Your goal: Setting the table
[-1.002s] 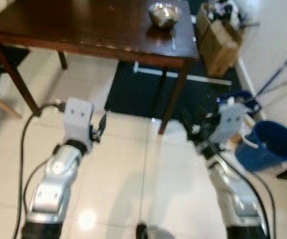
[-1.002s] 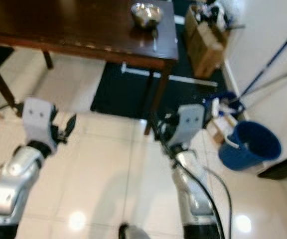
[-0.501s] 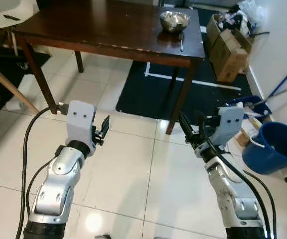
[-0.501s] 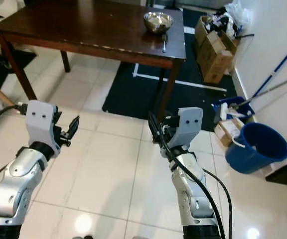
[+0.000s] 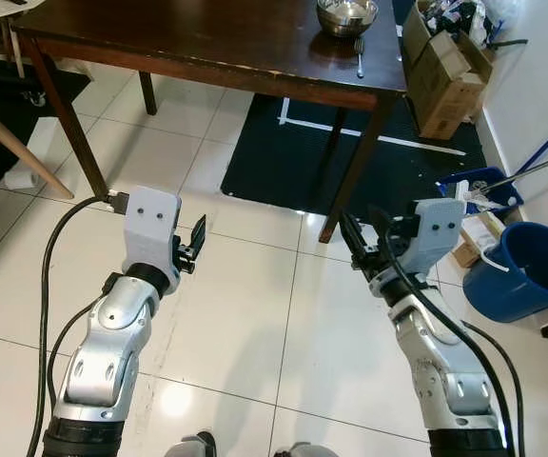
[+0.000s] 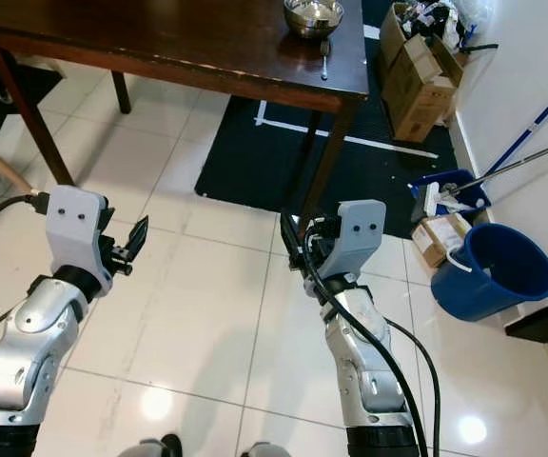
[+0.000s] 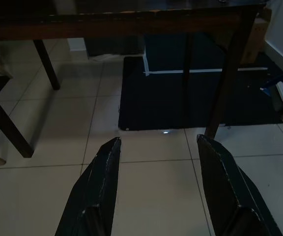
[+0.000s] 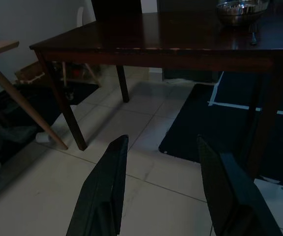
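Two silver arms reach forward over a pale tiled floor, both short of a dark wooden table, which serves as the landmark. Left gripper: held above the tiles on the near side of the table, off its near left leg; its two black fingers stand apart with nothing between them, pointing toward the table's underside. Right gripper: held just in front of the table's near right leg, fingers likewise spread and empty, aimed at the table edge. Task items: a metal bowl rests on the tabletop near the far right corner, and a fork lies on the tabletop just in front of the bowl, close to the right edge; both are well apart from either gripper. Beneath and beyond the table lies a dark mat marked with white tape lines. To the right of the table stand cardboard boxes against the wall; nearer the robot on that side, a blue bucket sits on the tiles beside a smaller blue tray of cleaning items, with long mop handles leaning toward the wall. A light wooden leg slants across the floor to the left of the table. A black cable trails from the left wrist.
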Robot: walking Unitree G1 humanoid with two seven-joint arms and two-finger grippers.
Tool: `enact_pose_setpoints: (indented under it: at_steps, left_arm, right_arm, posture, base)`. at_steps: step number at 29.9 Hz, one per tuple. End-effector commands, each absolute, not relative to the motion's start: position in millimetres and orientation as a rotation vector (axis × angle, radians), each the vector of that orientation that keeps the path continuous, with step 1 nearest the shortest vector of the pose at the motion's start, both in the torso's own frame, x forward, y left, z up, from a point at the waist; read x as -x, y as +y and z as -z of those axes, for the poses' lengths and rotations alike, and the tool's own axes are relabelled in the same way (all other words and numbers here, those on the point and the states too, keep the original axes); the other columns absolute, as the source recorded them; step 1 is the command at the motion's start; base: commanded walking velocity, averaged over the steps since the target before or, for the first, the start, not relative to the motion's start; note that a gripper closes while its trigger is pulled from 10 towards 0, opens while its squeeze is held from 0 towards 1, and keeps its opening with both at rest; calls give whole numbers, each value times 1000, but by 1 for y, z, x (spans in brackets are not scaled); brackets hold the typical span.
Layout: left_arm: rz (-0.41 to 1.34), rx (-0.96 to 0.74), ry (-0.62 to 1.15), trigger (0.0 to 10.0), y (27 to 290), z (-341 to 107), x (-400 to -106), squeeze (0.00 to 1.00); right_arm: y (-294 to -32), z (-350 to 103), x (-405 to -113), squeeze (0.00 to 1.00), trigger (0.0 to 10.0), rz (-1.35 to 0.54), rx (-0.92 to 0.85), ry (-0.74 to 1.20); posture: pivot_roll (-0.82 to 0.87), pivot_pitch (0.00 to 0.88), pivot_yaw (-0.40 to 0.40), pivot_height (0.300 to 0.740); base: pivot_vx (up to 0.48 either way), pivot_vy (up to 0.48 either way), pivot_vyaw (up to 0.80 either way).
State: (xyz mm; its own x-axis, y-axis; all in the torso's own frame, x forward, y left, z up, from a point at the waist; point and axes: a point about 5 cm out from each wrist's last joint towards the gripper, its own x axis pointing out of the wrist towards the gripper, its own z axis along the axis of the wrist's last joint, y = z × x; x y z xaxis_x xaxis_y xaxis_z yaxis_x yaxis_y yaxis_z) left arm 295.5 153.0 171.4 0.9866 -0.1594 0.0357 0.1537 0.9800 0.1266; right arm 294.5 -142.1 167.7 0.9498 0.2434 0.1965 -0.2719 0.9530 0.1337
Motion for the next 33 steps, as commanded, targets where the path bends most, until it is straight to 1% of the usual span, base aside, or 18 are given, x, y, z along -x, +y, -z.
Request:
enact_pose_setpoints:
  at_steps: [1,8,12,18,23,33]
  left_arm:
    - [152,-130,-25,10000,153,-167,-295,0]
    - [148,-136,-37,10000,154,-168,-295,0]
    - [147,-143,-49,10000,154,-168,-295,0]
    - [149,-146,-52,10000,153,-169,-296,0]
    - [151,-147,-53,10000,153,-169,-296,0]
    - [151,-146,-55,10000,153,-169,-296,0]
  right_arm:
    - [-144,-167,-294,0,10000,-259,-156,-176]
    - [-143,-167,-294,0,10000,-261,-160,-175]
    - [-143,-167,-294,0,10000,-264,-154,-176]
    - [-142,-167,-294,0,10000,-271,-143,-178]
    - [-142,-167,-294,0,10000,-274,-138,-178]
    - [-140,-165,-293,0,10000,-290,-130,-173]
  posture:
    - [-124,45,-5,740]
    - [-124,41,-3,740]
    - [-124,39,-3,740]
    - [-124,36,-1,740]
    - [-124,36,0,740]
    - [-123,40,-1,740]
  base:
    - [0,0,0]
    - [0,0,0]
    - [322,0,0]
    - [480,0,0]
    - [480,0,479]
    - [480,0,788]
